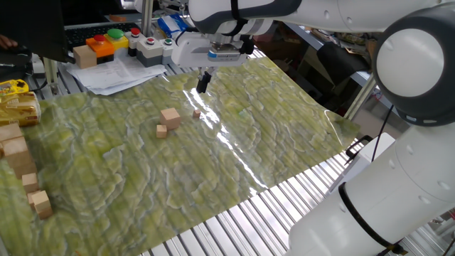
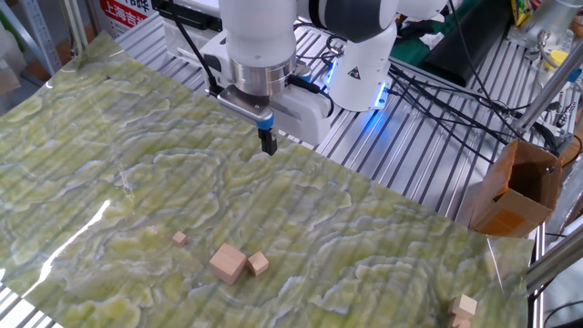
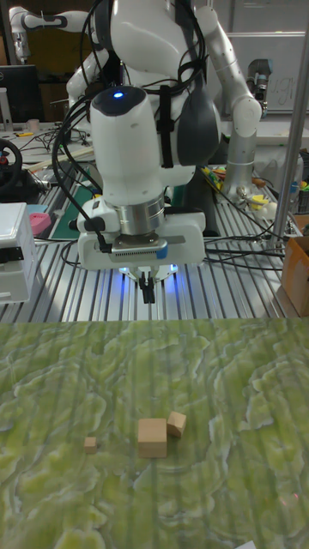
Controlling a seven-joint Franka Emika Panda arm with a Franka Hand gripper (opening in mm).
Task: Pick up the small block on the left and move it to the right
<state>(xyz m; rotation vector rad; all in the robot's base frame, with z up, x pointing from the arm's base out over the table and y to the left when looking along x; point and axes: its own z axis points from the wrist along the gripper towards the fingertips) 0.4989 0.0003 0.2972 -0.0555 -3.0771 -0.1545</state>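
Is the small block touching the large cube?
No. In the other fixed view the small block lies apart from the large cube, with bare mat between them.

The gripper (image 3: 148,294) hangs above the back edge of the mat (image 3: 232,395), its fingers pressed together with nothing between them. Seen in the tall fixed view, three blocks lie on the mat well in front of the gripper. The small block (image 3: 90,444) sits in front and to the left of it, apart from the others. The largest cube (image 3: 153,437) lies almost straight in front of the gripper. The medium cube (image 3: 176,423) touches that cube's right side, slightly nearer the gripper.
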